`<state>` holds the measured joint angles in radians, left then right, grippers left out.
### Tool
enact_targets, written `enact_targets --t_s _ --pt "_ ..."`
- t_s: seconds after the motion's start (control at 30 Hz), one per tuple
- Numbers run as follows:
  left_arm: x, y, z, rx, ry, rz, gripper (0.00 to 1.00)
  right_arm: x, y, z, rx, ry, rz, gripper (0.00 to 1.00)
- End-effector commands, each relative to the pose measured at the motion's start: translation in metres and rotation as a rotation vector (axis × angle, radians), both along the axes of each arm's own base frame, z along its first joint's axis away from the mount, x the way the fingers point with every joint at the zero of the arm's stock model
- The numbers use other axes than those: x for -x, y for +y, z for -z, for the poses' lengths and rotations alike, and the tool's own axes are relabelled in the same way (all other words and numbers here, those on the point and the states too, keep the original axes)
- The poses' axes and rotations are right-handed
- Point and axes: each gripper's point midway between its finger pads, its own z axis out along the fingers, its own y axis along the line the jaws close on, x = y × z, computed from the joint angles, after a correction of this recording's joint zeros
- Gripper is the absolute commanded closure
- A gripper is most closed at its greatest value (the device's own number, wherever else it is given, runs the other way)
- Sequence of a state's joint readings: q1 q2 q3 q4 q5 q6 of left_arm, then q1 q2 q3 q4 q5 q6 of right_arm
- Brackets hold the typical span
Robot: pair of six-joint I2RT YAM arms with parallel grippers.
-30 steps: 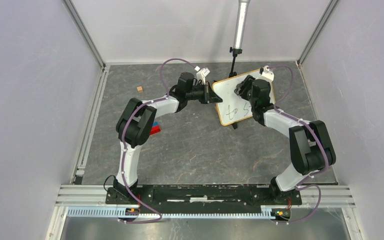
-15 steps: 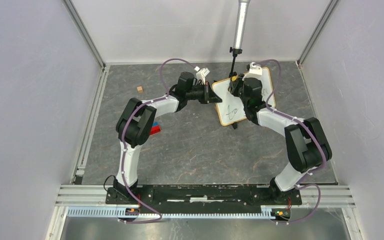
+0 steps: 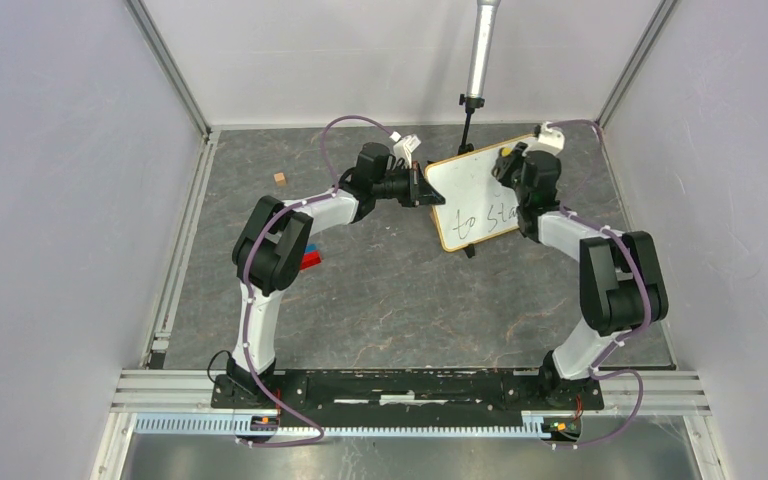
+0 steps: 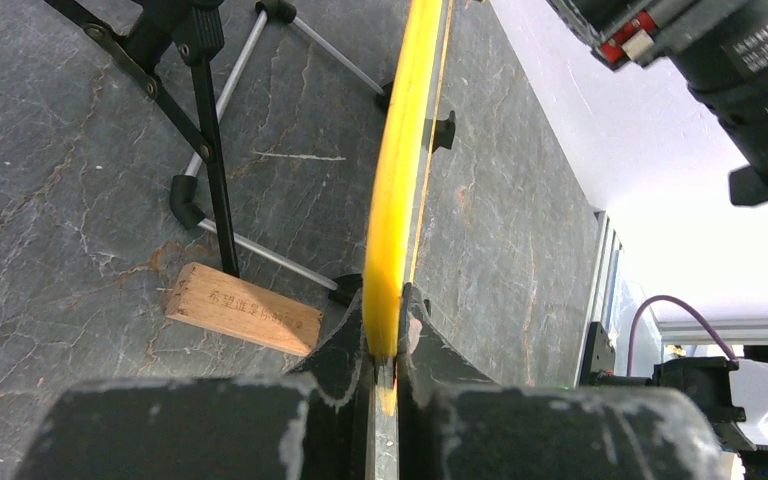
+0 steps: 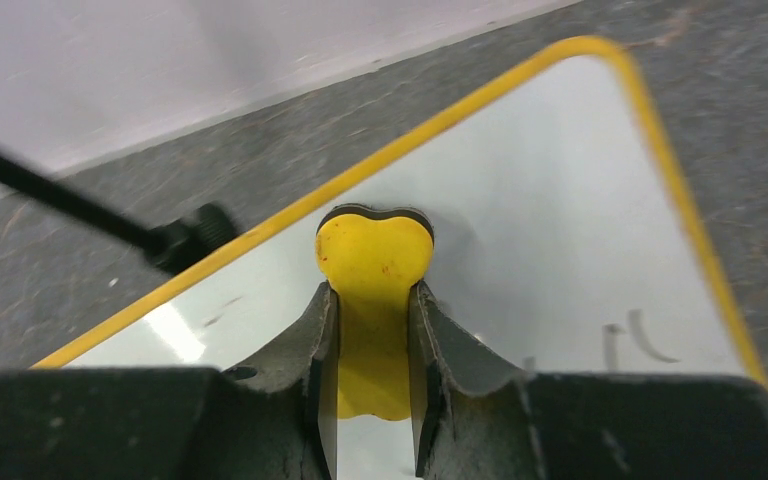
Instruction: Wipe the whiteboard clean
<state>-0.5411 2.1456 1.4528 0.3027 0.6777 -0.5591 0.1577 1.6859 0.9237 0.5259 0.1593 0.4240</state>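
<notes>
We have the whiteboard [image 3: 472,180] at the far middle of the table, right of centre, tilted on its feet with its face towards the camera above. The left gripper [image 3: 428,193] is closed on the board's left edge; in the left wrist view the fingers [image 4: 345,345] pinch the yellow-looking frame [image 4: 400,150] with no gap. The right gripper [image 3: 512,160] is at the board's far right corner, its jaws clamped tight on a yellow eraser [image 5: 374,265]. The eraser looks flat against the white face [image 5: 530,190], though we can't confirm contact from this angle. Dark handwriting [image 3: 487,215] runs along the near part of the board. A black tripod [image 3: 468,118] stands just behind the board, and a wooden block [image 4: 243,310] lies by its legs [image 4: 205,110].
</notes>
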Motion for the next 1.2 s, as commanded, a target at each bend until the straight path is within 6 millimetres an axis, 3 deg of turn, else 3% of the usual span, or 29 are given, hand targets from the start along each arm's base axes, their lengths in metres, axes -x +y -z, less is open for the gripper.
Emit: enact_targets --t_s 0.0,0.13,0.27,0.37,0.57,0.67,0.77,0.9,1.03,1.1,1.17 --pt "0.007 0.018 0.052 -0.186 0.000 0.006 0.98 0.013 -0.034 0.065 0.017 0.163 0.059 0.82" --pt "0.007 0.018 0.051 -0.186 -0.003 0.006 0.98 0.021 -0.053 0.069 0.044 0.180 0.106 0.82" --pt "0.007 0.017 0.051 -0.183 -0.001 0.009 0.98 0.021 -0.043 0.054 0.054 0.135 0.063 0.81" --pt "0.007 0.017 0.051 -0.183 0.000 0.009 0.98 0.020 -0.018 0.044 0.042 0.097 -0.006 0.81" --pt "0.008 0.016 0.051 -0.180 0.004 0.013 0.98 0.027 0.062 0.018 0.079 0.014 -0.166 0.81" --pt "0.008 0.017 0.051 -0.181 0.002 0.012 0.98 0.025 0.077 0.010 0.066 -0.017 -0.204 0.81" --pt "0.008 0.016 0.051 -0.181 0.001 0.013 0.98 0.023 0.055 0.017 0.085 0.014 -0.137 0.81" --pt "0.008 0.016 0.050 -0.179 0.001 0.014 0.98 0.025 0.003 0.041 0.054 0.073 -0.036 0.81" --pt "0.008 0.016 0.050 -0.179 0.000 0.014 0.98 0.035 -0.037 0.063 0.064 0.135 0.047 0.81" --pt "0.008 0.016 0.050 -0.178 0.001 0.015 0.98 0.040 -0.042 0.066 0.064 0.143 0.063 0.81" --pt "0.008 0.016 0.050 -0.178 0.001 0.015 0.98 0.045 -0.034 0.065 0.046 0.132 0.039 0.82"
